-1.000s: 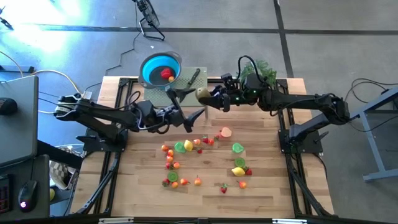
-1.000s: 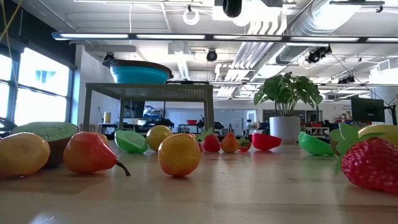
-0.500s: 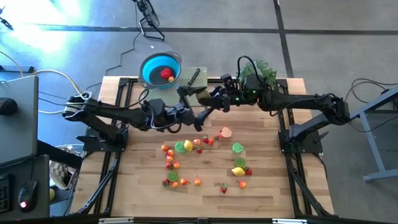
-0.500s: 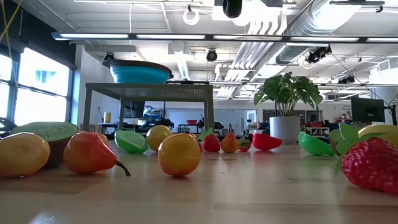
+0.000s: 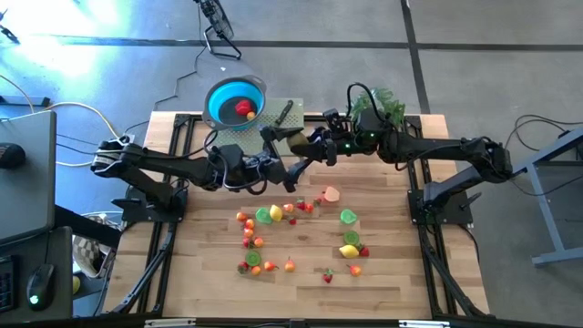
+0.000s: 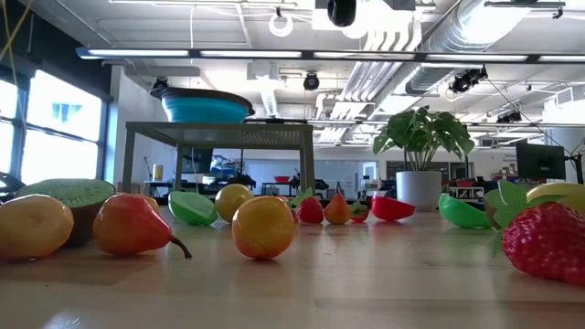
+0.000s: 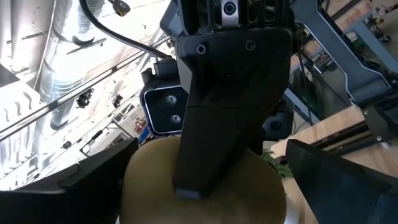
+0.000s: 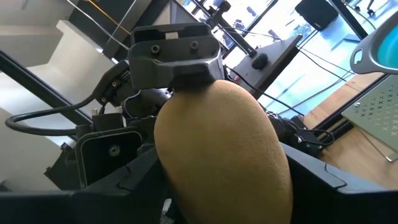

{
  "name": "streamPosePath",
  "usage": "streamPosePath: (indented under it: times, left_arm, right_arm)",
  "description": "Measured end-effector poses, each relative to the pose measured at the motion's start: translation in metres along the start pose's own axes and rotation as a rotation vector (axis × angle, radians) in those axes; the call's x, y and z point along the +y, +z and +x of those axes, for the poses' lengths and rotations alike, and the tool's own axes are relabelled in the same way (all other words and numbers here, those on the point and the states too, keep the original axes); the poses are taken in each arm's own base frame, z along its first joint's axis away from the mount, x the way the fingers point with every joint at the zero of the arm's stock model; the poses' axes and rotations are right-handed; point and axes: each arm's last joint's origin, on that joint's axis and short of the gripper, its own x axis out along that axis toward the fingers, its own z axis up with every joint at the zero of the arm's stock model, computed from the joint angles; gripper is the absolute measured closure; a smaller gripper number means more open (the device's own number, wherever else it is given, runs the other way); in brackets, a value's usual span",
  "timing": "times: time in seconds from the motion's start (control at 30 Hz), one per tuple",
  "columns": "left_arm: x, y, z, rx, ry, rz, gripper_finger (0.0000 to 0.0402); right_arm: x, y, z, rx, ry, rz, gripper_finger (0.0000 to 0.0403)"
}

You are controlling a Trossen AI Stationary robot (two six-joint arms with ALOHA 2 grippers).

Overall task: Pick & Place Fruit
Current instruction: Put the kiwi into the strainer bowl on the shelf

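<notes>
We find the right claw [image 5: 303, 143] clamped on a brown fruit [image 8: 221, 152], the left claw [image 5: 287, 162] spread around it; premature release drops it onto the bench [image 5: 392, 273].

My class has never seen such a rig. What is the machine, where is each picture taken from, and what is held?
Two dark robot arms work at a wooden table. One picture looks straight down, one level across the tabletop, two come from wrist cameras. Small toy fruit lies scattered on the wood; a blue bowl sits on a stand at the back. The right pincer grips a brown fruit above the table, with the left pincer open around it.
</notes>
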Motion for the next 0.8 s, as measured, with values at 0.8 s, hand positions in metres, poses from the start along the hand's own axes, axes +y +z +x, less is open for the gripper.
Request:
streamPosePath:
  times: [0.8]
  left_arm:
    - [0.0011, -0.0010, 0.0000, 0.044, 0.043, -0.077, 0.0084]
  right_arm:
    - [-0.0005, 0.0000, 0.0002, -0.003, -0.003, 0.000, 0.0160]
